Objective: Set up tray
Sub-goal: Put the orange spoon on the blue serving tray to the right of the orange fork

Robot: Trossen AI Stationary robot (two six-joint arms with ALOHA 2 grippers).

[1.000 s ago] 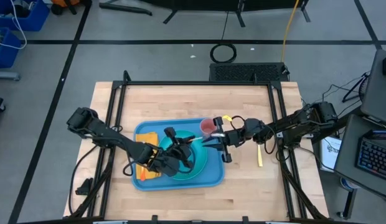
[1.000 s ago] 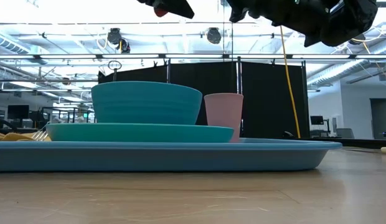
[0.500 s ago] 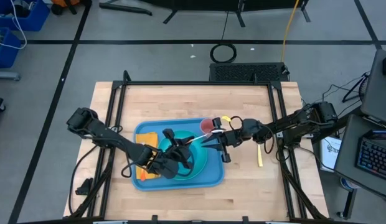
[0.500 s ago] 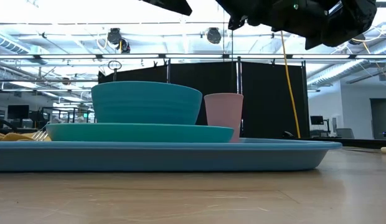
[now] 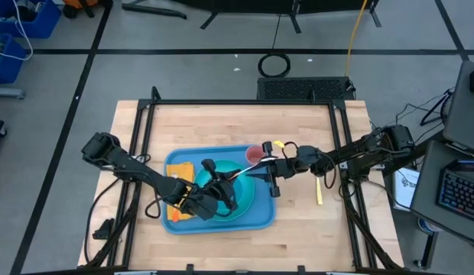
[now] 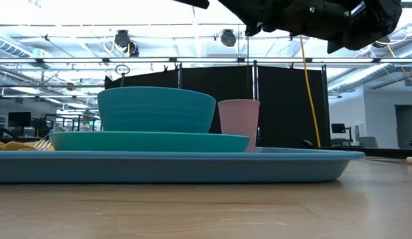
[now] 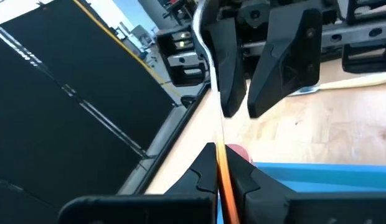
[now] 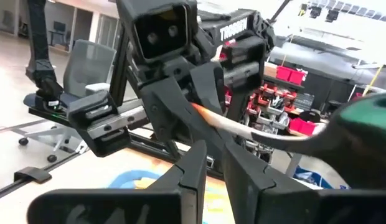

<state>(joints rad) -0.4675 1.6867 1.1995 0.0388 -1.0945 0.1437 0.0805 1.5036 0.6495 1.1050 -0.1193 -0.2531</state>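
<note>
A light-blue tray (image 5: 176, 223) lies on the wooden table. It carries a teal plate (image 6: 149, 141), a teal bowl (image 6: 156, 109), a pink cup (image 6: 239, 123) and a yellow napkin (image 5: 180, 206). Above the bowl, a thin utensil (image 8: 249, 132), orange at one end and pale along its shaft, spans between both grippers. My left gripper (image 7: 223, 163) is shut on its orange end. My right gripper (image 8: 215, 149) faces it, part open at the pale shaft. Both are high above the tray. My left gripper pinches the utensil's orange end (image 7: 223, 177) between its two fingers, which lie roughly level and point toward the table's right. The utensil runs on straight ahead, lifted clear of the bowl. My right gripper meets the pale shaft (image 7: 213, 93) from the table's right. The shaft runs on past one finger (image 7: 229, 74) toward the wrist, and that finger hides the place of contact.
A yellow utensil (image 5: 318, 191) lies on the bare wood right of the tray, and a small yellow thing (image 5: 279, 143) lies beside the cup. A black frame (image 5: 245, 101) borders the table. Bare wood lies beyond the tray and in front of it.
My right gripper has tipped a little, its fingertips swinging slightly toward the table's left. In the low view the left gripper's tip has risen almost out of the picture. The utensil has stayed between both grippers, and neither gap has changed.
</note>
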